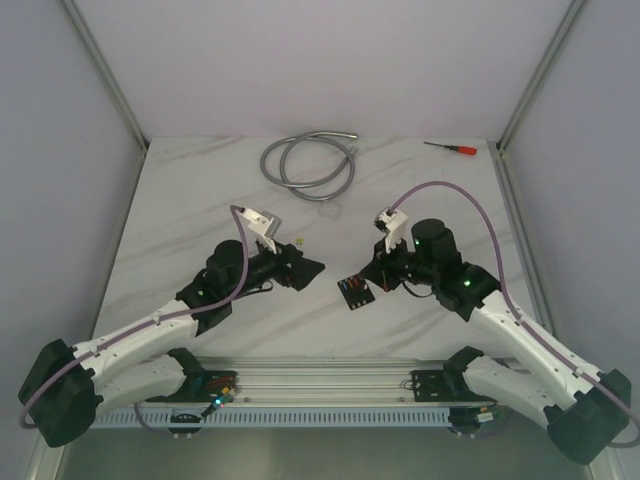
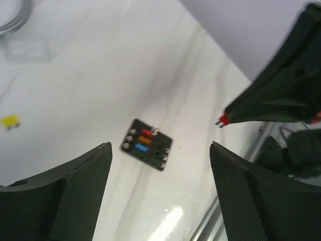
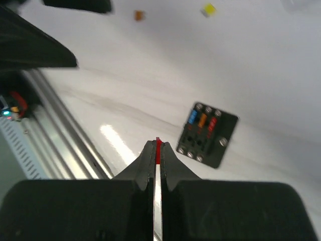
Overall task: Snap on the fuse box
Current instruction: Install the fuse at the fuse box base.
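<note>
One fuse box point(image 1: 355, 291) lies near the middle of the table, with three seated fuses point(image 2: 144, 140) in it (blue, orange, red). Two loose fuses lie to its far left: one yellow fuse point(image 1: 301, 240) and one orange fuse point(image 3: 138, 15). One more red fuse point(image 3: 158, 144) is pinched in the right gripper point(image 3: 157, 150). Farther off are one coiled metal hose point(image 1: 305, 165), one faint clear cover point(image 2: 27, 50) and, far right, one red-handled screwdriver point(image 1: 455, 148). There are two grippers, counting the left gripper point(image 1: 310, 270).

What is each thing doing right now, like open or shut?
Left claw: open, empty.
Right claw: shut on red fuse.
Fuse box: flat on table, three fuses in.
Yellow fuse: loose on table.
Hose: coiled.
</note>
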Tool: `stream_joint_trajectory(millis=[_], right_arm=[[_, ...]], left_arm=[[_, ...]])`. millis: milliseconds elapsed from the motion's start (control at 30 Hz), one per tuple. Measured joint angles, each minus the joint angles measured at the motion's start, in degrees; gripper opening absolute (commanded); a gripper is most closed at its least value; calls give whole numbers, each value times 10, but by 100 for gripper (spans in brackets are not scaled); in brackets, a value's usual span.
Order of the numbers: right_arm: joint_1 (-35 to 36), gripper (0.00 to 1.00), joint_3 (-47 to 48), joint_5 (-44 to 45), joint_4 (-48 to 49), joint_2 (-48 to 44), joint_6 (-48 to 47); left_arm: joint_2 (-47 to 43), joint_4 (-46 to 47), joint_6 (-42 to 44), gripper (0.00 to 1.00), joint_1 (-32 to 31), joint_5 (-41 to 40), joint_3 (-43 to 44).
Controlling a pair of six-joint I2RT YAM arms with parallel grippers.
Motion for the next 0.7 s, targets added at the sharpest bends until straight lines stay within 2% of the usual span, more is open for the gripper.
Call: stream_joint_trajectory(millis=[333,700], right_arm=[[8,0,-37,173,-35,53,38],[73,0,-43,256,-17,127,45]], left_arm=[[18,-80,-69,100,63,-96,-18],[82,-155,-127,100,85,-143,-3]])
